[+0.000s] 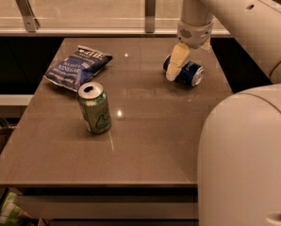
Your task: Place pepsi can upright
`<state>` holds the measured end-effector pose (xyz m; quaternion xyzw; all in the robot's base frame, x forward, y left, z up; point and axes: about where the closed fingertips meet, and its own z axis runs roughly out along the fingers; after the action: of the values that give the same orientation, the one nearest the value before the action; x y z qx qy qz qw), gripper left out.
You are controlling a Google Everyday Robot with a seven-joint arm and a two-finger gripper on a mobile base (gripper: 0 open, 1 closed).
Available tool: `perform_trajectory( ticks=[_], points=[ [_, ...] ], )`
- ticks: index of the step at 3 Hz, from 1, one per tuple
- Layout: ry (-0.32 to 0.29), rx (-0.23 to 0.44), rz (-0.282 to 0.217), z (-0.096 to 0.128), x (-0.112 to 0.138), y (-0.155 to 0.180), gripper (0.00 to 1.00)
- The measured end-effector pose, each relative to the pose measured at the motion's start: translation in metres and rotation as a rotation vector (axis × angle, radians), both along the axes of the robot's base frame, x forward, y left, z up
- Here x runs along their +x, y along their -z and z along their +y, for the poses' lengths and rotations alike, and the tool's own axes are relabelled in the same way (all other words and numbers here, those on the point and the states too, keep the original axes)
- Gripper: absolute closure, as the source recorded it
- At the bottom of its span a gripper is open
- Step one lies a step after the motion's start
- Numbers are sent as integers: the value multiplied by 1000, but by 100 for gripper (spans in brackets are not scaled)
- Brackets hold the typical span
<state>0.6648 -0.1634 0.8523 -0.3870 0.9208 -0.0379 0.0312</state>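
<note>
The pepsi can [189, 73], dark blue with silver ends, lies on its side at the far right of the brown table [145, 145]. My gripper [176, 65] hangs from the white arm directly over the can's left end. Its pale fingers [175, 62] reach down in front of the can and hide part of it.
A green can [94, 108] stands upright left of the table's centre. A blue chip bag [77, 66] lies at the far left. A glass rail [131, 8] runs behind the table. My white arm body [246, 159] fills the lower right.
</note>
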Motion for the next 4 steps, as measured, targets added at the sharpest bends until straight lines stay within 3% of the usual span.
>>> perform_trajectory(
  ticks=[2,4],
  points=[
    [-2,16,20,8,2,12,0],
    [9,25,26,10,-4,19,41]
  ],
)
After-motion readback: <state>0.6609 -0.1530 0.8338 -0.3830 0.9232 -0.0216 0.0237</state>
